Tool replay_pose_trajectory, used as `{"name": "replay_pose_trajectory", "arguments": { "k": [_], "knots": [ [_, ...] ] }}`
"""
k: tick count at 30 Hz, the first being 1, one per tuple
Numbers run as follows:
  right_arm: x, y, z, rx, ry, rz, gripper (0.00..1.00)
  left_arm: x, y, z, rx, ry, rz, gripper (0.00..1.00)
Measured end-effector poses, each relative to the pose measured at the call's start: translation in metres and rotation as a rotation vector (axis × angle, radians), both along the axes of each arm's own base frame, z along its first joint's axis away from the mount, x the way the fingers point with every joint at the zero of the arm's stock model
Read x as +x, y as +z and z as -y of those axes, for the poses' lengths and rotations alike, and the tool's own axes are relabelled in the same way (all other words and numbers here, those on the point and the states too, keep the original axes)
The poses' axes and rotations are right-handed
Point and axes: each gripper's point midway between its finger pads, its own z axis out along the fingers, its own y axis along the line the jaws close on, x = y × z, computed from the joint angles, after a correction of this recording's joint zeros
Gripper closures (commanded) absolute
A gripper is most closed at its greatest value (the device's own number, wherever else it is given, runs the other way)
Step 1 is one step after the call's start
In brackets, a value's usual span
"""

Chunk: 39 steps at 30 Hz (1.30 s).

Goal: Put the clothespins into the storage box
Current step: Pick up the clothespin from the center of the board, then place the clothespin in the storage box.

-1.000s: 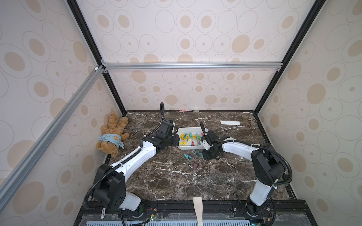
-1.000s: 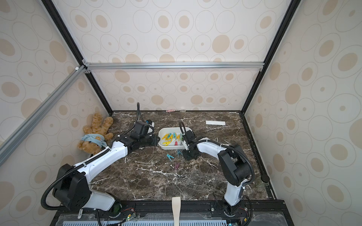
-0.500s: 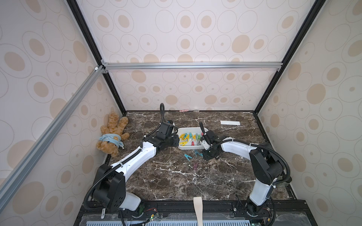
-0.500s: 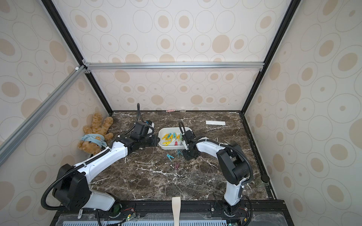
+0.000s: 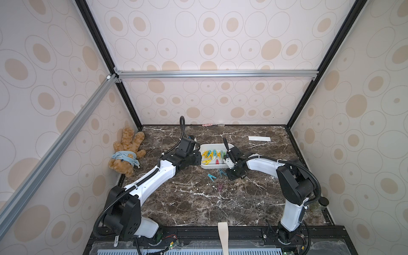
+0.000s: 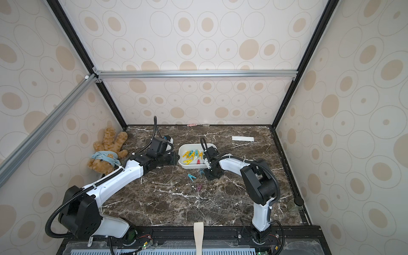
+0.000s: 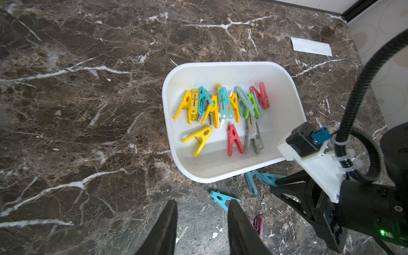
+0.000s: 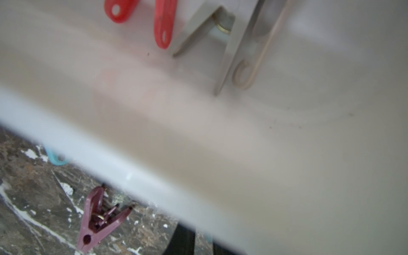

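Most clothespins [image 7: 220, 106] in box [image 7: 284, 103], near table [image 7: 88, 110] back edge; three loose at its front wall. Left gripper [image 7: 202, 204] open, empty. Right gripper [image 7: 274, 186] beside teal peg [image 7: 251, 183], grip unclear: may pinch badly, flick peg or shove box.

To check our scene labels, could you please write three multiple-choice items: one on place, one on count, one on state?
1. Where is the purple plastic clothespin? A) inside the white rounded plastic tub; B) on the brown marble tabletop outside it; C) propped on its rim.
2. How many red plastic clothespins lie in the tub? A) none; B) two; C) five.
3. How do the fingers of the left gripper stand? A) apart, holding nothing; B) shut on a clothespin; C) clamped on the tub wall.
Answers: 1 B, it lies on marble outside the tub; 2 B, two red ones show in the pile; 3 A, bare marble shows between them.
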Motion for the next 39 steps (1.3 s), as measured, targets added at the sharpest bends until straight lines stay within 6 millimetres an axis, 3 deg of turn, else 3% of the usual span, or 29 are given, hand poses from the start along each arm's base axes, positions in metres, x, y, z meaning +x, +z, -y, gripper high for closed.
{"name": "replay_pose_trajectory", "arguments": {
  "k": [6,14,18,21,25,28,30,33,39],
  "knots": [
    [-0.003,0.0,-0.001,0.009,0.006,-0.011,1.0,0.0,0.0,-0.001,0.003,0.003,0.001,0.61],
    [-0.02,0.012,0.003,0.022,0.027,-0.055,1.0,0.001,0.001,-0.003,0.008,0.018,0.005,0.61],
    [-0.03,0.046,0.0,0.075,0.04,-0.047,1.0,-0.004,0.002,-0.006,-0.003,0.029,0.008,0.61],
    [-0.022,0.082,-0.009,0.14,0.043,-0.007,1.0,-0.012,0.0,-0.011,-0.008,0.038,0.004,0.61],
    [0.009,0.129,-0.023,0.248,0.019,0.069,1.0,-0.02,-0.01,-0.016,-0.002,0.043,-0.015,0.61],
    [0.042,0.147,-0.027,0.291,-0.019,0.105,1.0,-0.028,-0.022,-0.02,0.012,0.047,-0.042,0.6],
    [0.067,0.145,-0.03,0.297,-0.042,0.108,1.0,-0.033,-0.027,-0.024,0.017,0.054,-0.051,0.6],
    [0.099,0.124,-0.035,0.277,-0.069,0.088,1.0,-0.04,-0.027,-0.029,0.015,0.066,-0.049,0.59],
    [0.124,0.07,-0.037,0.202,-0.106,0.011,1.0,-0.048,-0.019,-0.036,-0.005,0.09,-0.026,0.58]
  ]
}}
